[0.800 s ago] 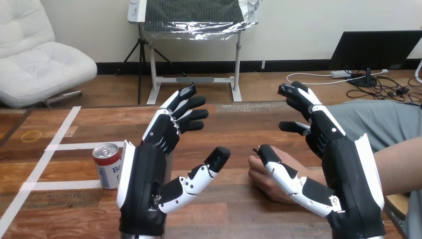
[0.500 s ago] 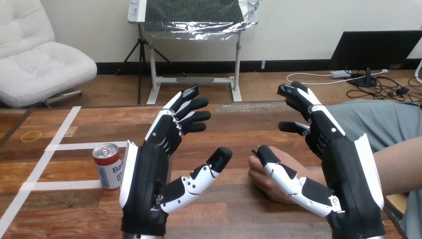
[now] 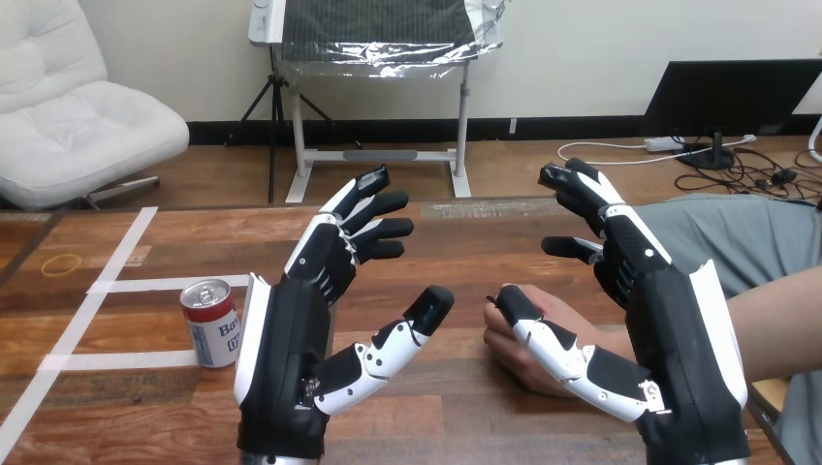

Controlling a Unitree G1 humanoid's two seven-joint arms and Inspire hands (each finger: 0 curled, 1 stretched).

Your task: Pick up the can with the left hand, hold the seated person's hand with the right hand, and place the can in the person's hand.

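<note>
A red, white and blue can (image 3: 212, 323) stands upright on the wooden table (image 3: 456, 242) at the left. My left hand (image 3: 291, 358) hovers just right of it, fingers straight and spread, holding nothing. My right hand (image 3: 669, 329) is raised at the right, fingers straight and its thumb stretched out. The person's hand (image 3: 519, 354) rests on the table between my two hands, loosely curled, its forearm coming in from the right. My right thumb lies over that hand; I cannot tell whether they touch.
White tape lines (image 3: 107, 284) cross the table's left part. A yellow rubber band (image 3: 61, 263) lies near the far left edge. The person's leg is at the right side of the table.
My left hand has hardly moved beside the can. The can, the person's hand and my right hand stay where they were.
</note>
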